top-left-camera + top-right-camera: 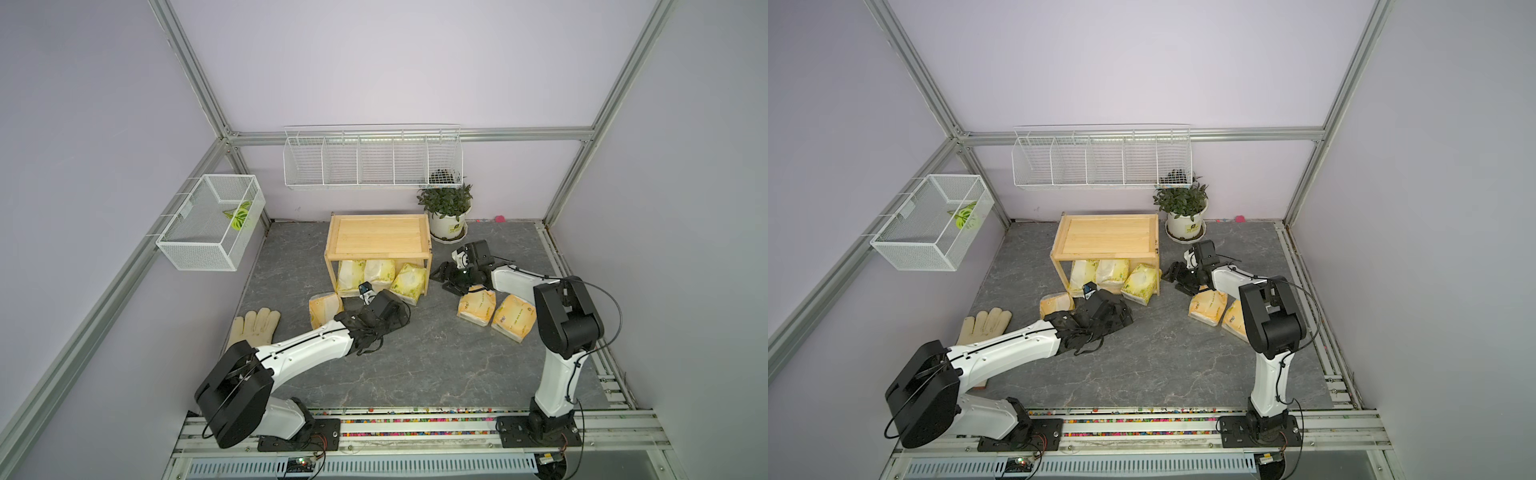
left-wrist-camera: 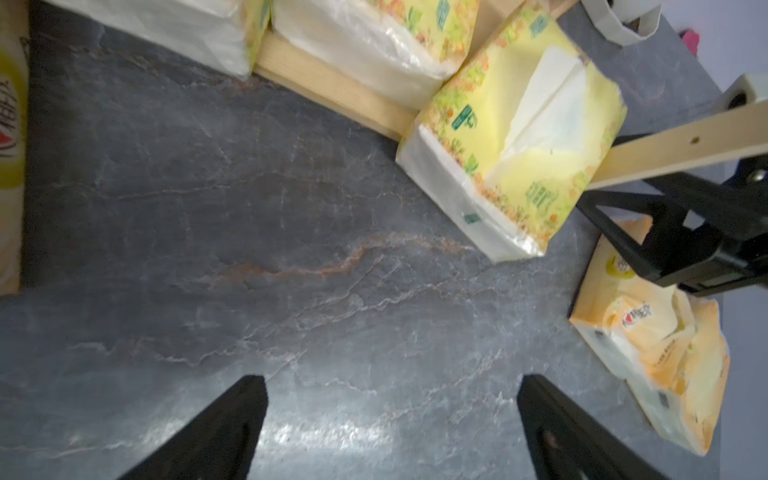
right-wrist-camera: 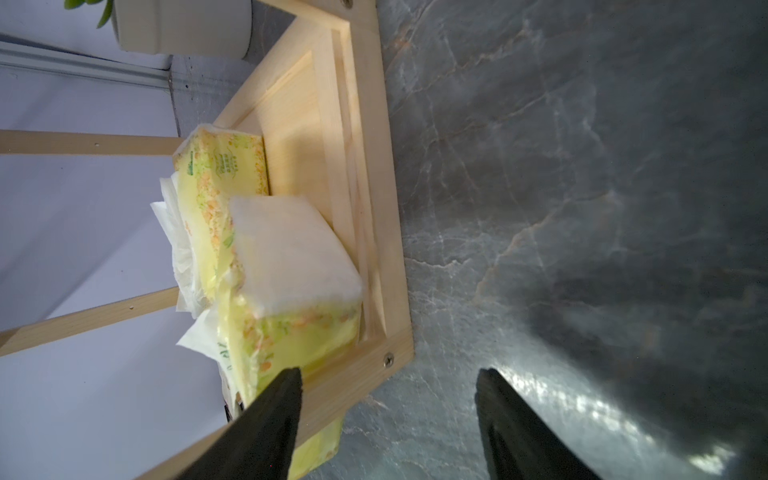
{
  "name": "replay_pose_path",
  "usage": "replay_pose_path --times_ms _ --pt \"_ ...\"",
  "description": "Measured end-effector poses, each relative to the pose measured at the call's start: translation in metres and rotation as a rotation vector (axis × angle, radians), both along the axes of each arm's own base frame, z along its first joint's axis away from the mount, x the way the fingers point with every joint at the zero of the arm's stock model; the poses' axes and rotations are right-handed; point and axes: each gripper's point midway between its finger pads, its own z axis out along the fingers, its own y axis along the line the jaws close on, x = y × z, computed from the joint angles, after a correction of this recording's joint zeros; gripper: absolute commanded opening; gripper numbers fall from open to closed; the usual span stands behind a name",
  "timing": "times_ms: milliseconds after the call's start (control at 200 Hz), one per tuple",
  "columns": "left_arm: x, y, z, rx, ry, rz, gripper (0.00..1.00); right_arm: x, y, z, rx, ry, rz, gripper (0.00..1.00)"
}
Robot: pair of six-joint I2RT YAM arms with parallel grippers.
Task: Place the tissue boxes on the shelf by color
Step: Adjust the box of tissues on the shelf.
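Your left gripper (image 2: 390, 386) hangs over bare mat with its fingers spread and empty. One orange-yellow pack (image 1: 324, 306) lies near it at 9 o'clock, and an orange-yellow pair (image 1: 478, 307) lies at 3 o'clock by the right arm. Farther back, your right gripper (image 3: 388, 374) is also spread and empty beside the wooden shelf (image 1: 376, 235). A tilted lemon-yellow pack (image 1: 409, 283) leans from the lower tier at its 9 o'clock, with two upright lemon-yellow packs (image 1: 351, 274) beyond.

Left tool (image 2: 390, 378), right tool (image 3: 390, 370) gape (arms low).
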Motion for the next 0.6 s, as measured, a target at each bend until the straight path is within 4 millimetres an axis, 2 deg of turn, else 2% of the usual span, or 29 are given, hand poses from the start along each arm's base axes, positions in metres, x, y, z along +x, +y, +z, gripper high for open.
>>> replay_pose_path --times_ms 120,230,600 --pt "0.010 -0.009 -0.001 0.012 -0.010 0.037 1.00 0.008 0.003 -0.001 -0.002 -0.001 -0.001 0.71" --pt "0.016 -0.013 -0.009 0.022 0.006 0.076 1.00 0.013 0.003 -0.002 -0.007 0.002 -0.004 0.71" --pt "0.018 -0.014 -0.035 0.051 0.061 0.142 1.00 0.030 0.010 -0.006 -0.010 0.002 -0.006 0.71"
